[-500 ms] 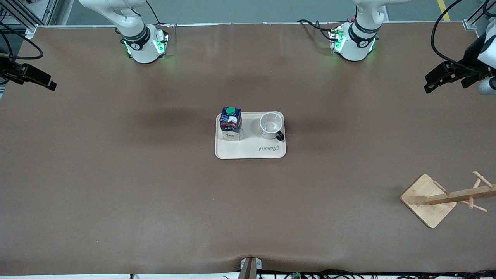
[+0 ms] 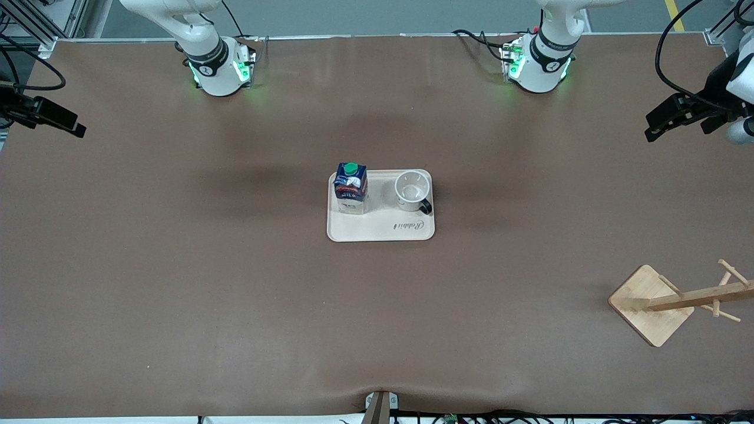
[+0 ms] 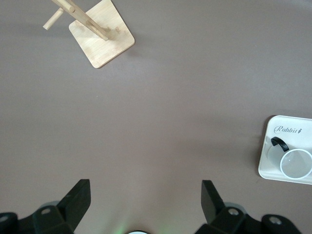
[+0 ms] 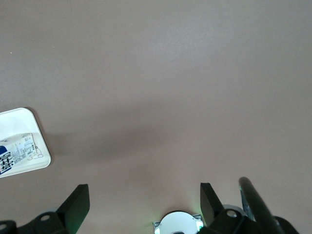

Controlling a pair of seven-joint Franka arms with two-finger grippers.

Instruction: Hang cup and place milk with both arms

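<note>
Gaping wide and empty above bare table (image 2: pixel 177 265), left claw (image 3: pixel 146 202) and right claw (image 4: pixel 145 202) alike.

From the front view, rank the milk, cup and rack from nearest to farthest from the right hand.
Right hand hangs open by the right base; left hand likewise by the left base.
1. Milk, on the tray, toward the right arm.
2. Cup, beside it.
3. Rack, at the left arm's end.

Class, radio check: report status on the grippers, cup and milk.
Left gripper and right gripper open, high over bare table. Cup and milk upright on tray. Rack unobstructed.
</note>
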